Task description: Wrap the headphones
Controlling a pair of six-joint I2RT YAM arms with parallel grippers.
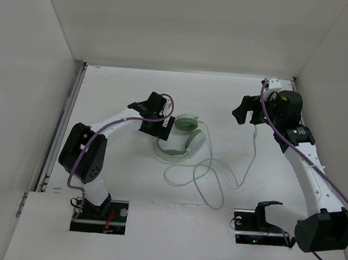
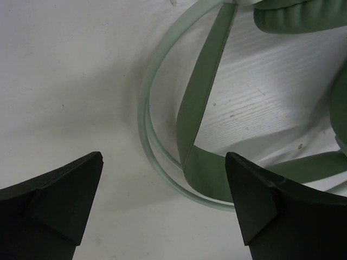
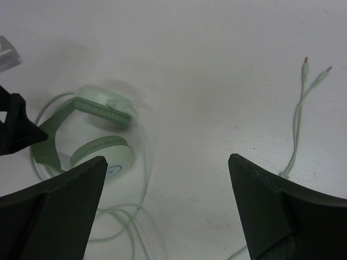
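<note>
The headphones (image 1: 192,142) lie mid-frame in the top view, with the cable (image 1: 238,184) sprawling loose below them. The left gripper (image 2: 164,157), wide and empty, hovers by the headband (image 2: 203,97) and should pin it firmly. The right gripper (image 3: 168,158), equally wide, should fetch the forked plug (image 3: 314,70) at upper right.

Pale mint-green headphones (image 1: 194,142) at mid-frame, headband (image 2: 203,103) a darker sage, cable (image 3: 295,127) whitish-green. Plain white table (image 1: 123,90). Matte black left gripper (image 2: 164,157) and right gripper (image 3: 168,158); purple arm cables (image 1: 150,121).
</note>
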